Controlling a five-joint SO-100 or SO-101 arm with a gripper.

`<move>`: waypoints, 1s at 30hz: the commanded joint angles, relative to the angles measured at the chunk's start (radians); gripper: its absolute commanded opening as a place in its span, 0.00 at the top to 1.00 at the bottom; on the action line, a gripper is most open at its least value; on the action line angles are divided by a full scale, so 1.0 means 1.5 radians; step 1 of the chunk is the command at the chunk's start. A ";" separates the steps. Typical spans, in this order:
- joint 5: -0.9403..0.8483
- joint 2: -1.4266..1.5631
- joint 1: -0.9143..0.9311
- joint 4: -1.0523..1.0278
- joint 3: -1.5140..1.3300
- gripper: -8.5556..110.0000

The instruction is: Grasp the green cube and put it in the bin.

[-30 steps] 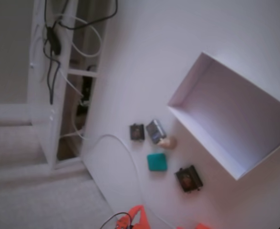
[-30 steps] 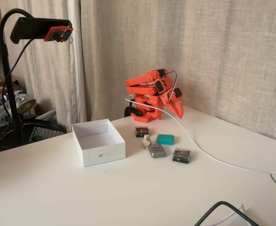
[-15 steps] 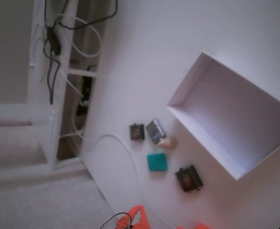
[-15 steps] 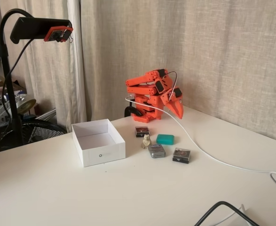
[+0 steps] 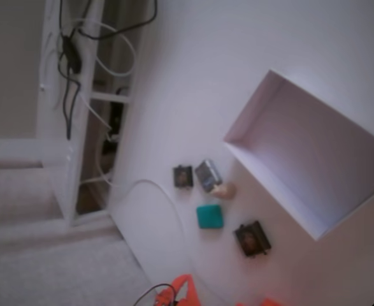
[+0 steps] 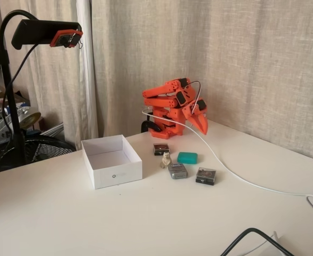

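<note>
The green cube lies flat on the white table among other small blocks. The bin is a white shallow box; in a fixed view it stands left of the cube, a short gap away, and looks empty. The orange arm is folded up behind the blocks. My gripper points down, above and slightly right of the cube, well clear of it. Its fingers look closed together with nothing held. In the other fixed view only orange parts of the arm show at the bottom edge.
Two dark square blocks, a grey-blue block and a small beige figure lie close around the cube. A white cable runs from the arm across the table to the right. A camera on a black stand rises at the left.
</note>
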State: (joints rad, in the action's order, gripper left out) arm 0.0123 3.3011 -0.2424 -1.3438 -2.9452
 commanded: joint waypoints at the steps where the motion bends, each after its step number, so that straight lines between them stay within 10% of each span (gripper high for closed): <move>1: 0.005 0.006 0.004 0.006 0.002 1.00; 11: 0.012 0.006 0.018 0.009 0.002 1.00; 21: -0.015 -0.024 -0.059 0.485 0.043 1.00; 25: 0.017 -0.360 -0.095 0.789 0.290 1.00; 30: 0.072 -0.631 -0.070 0.762 0.635 1.00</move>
State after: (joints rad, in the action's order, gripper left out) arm 0.0936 2.5802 -0.3666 -0.2148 -2.3086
